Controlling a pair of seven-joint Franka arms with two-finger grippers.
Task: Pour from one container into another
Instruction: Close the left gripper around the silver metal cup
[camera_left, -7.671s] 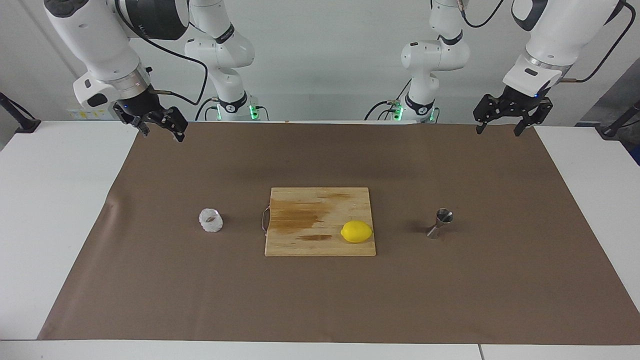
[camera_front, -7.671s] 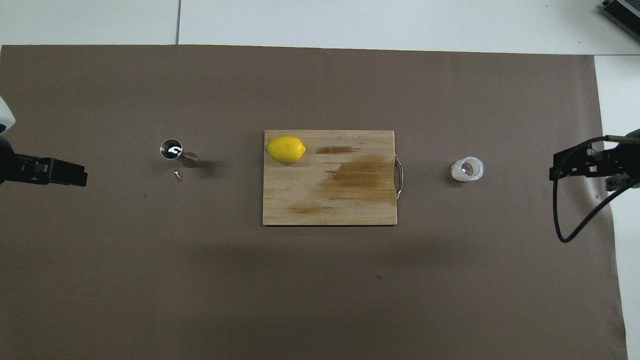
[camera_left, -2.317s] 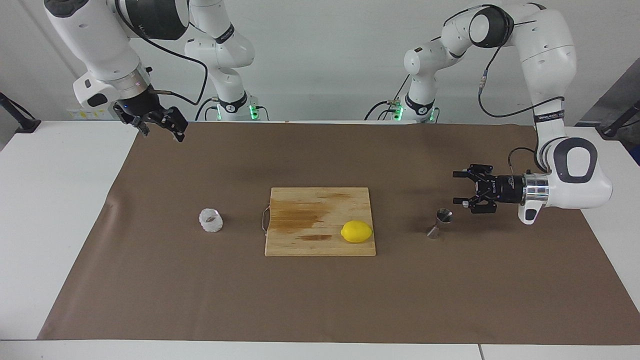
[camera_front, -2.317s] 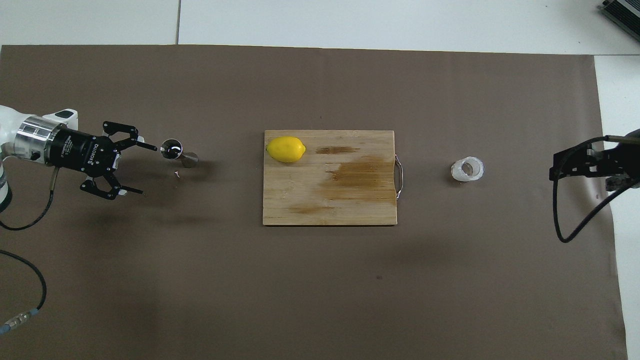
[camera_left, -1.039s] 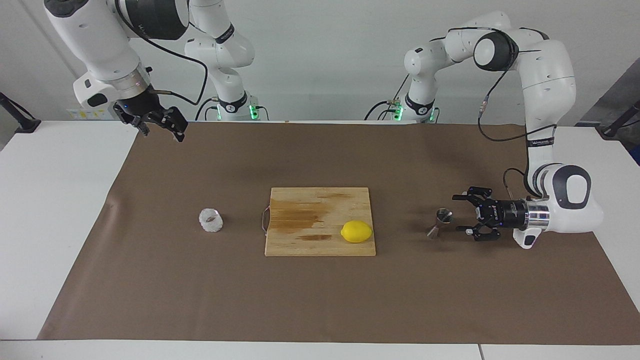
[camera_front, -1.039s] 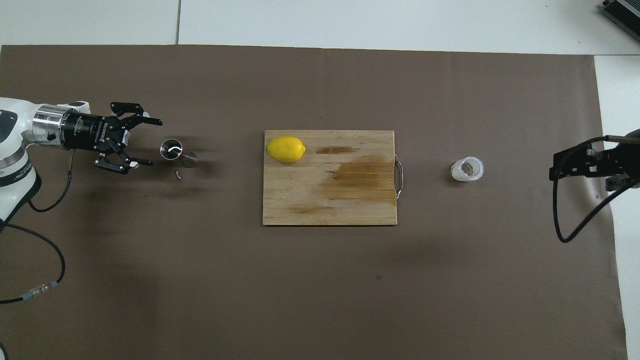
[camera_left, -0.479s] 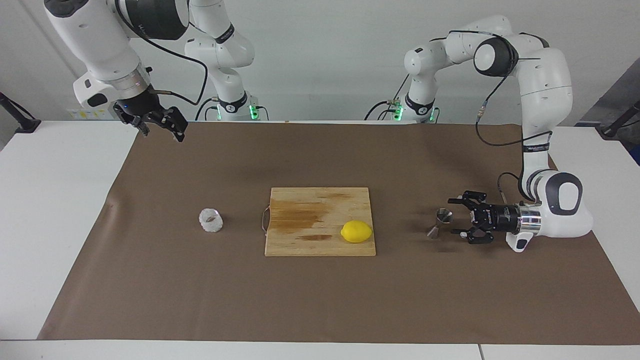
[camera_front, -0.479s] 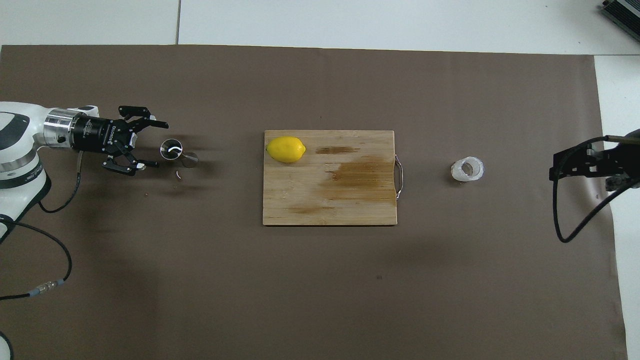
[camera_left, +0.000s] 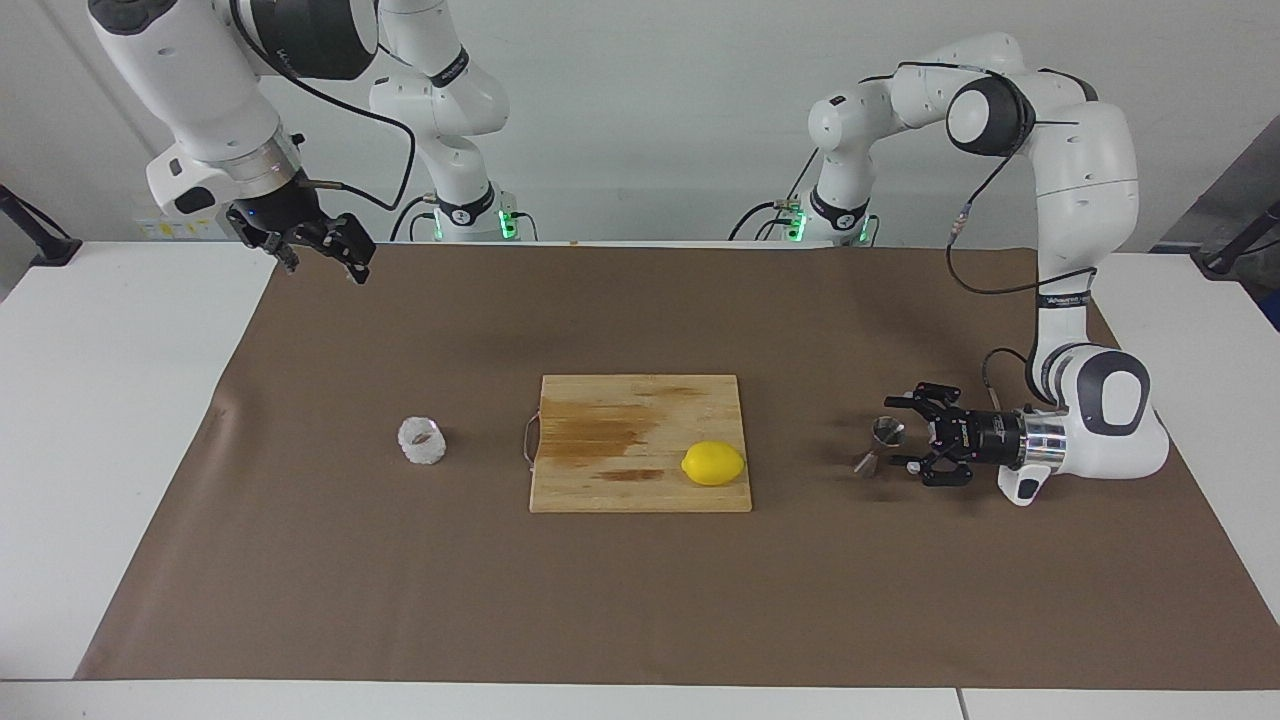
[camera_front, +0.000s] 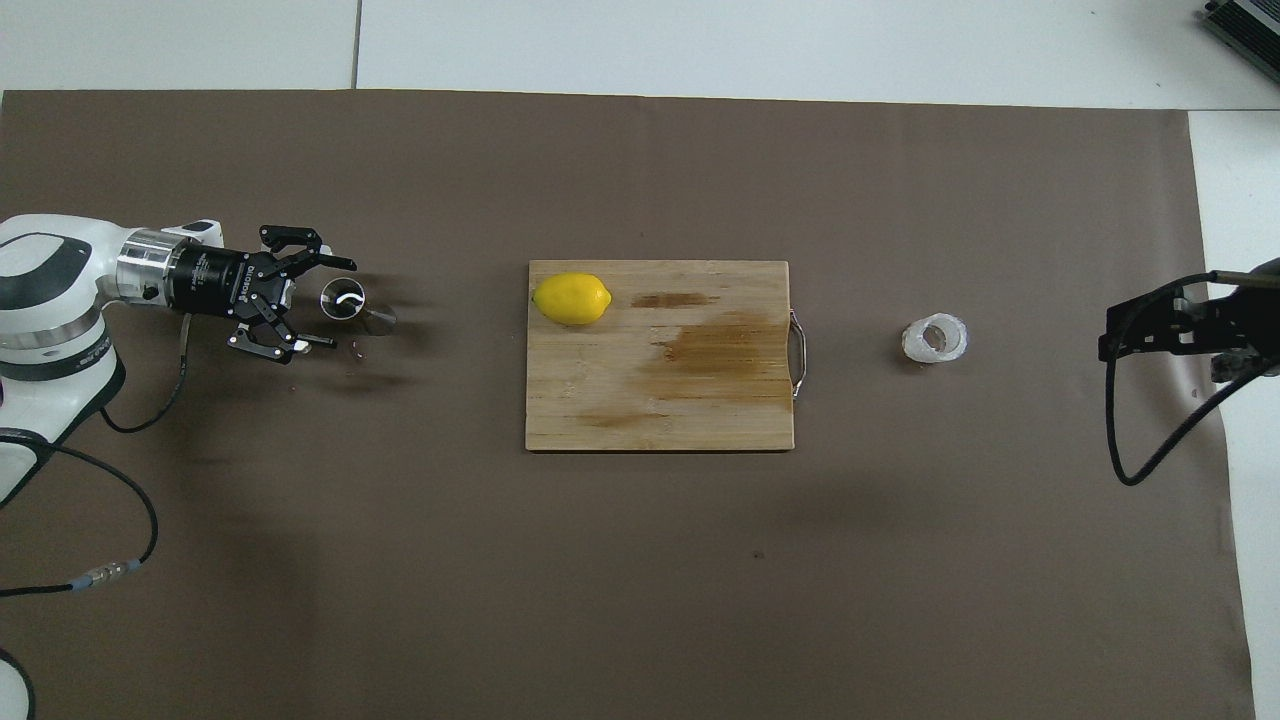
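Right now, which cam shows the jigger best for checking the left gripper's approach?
The facing view: the jigger shows in side profile, waist and both cones visible, upright on the brown mat, with the open left gripper level beside it. The overhead view shows mostly its round mouth, with the fingers either side of the rim.

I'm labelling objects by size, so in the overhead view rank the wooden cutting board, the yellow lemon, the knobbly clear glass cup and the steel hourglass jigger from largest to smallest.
1. Wooden cutting board
2. Yellow lemon
3. Knobbly clear glass cup and steel hourglass jigger: they look alike in size, so I won't rank them.
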